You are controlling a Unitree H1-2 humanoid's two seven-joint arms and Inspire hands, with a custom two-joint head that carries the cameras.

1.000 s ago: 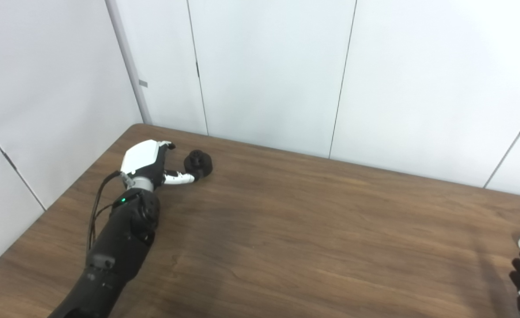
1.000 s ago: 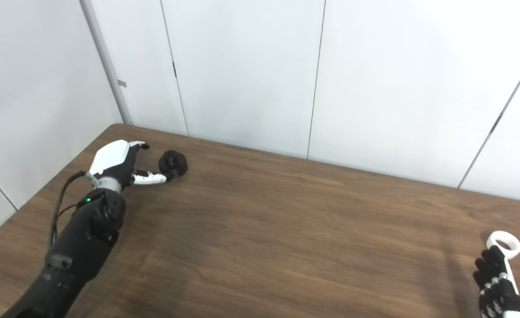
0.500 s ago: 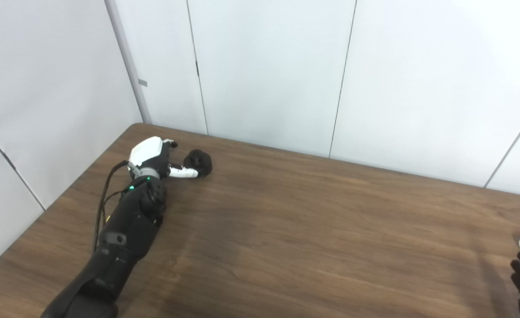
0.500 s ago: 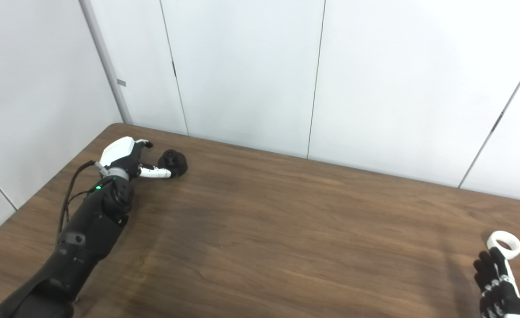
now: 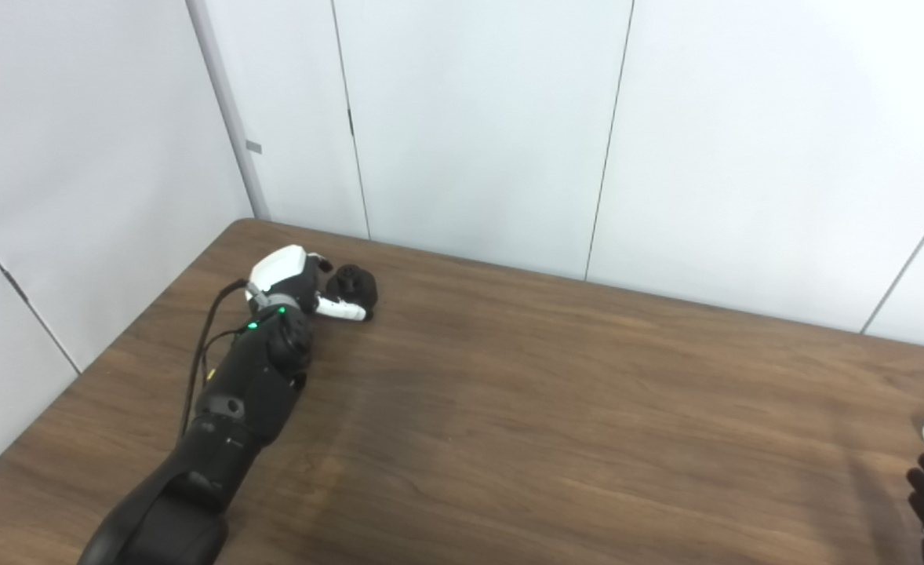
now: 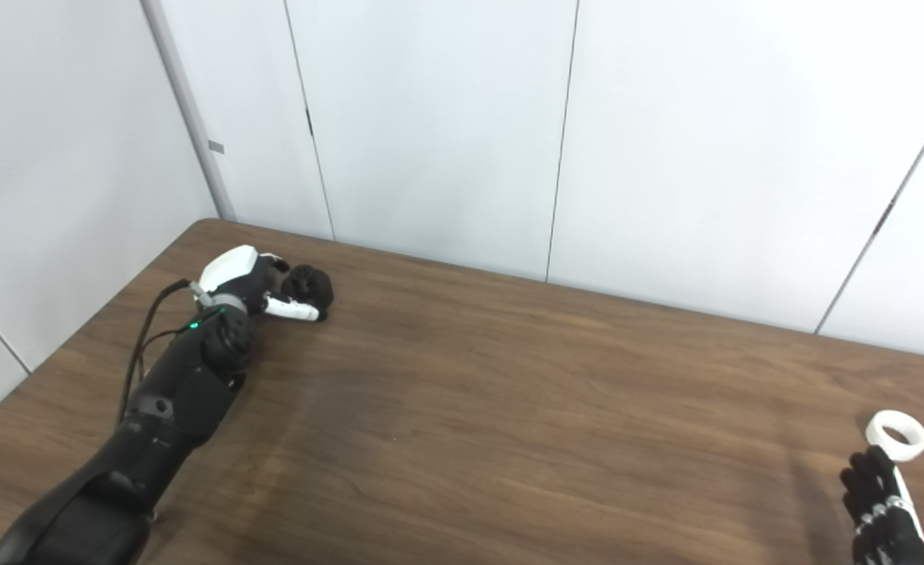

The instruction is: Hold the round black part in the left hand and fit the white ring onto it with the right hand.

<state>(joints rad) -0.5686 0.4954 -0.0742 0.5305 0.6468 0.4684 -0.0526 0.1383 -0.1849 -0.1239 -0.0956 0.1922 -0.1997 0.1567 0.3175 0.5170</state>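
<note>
Both views look down from head height, side by side, across a dark brown wood-grain worktop (image 5: 509,408) toward the white panelled wall (image 5: 470,133) behind it, and both stand well back from the objects. They share nearly the whole scene: the worktop's far left corner, the wall seams, and the black robot arm (image 6: 172,400) entering from the bottom left. The right eye view sits a little to the right, so everything appears shifted leftward in it. The small white plastic ring (image 6: 896,434) shows whole there, but the left eye view's right edge cuts it.
</note>
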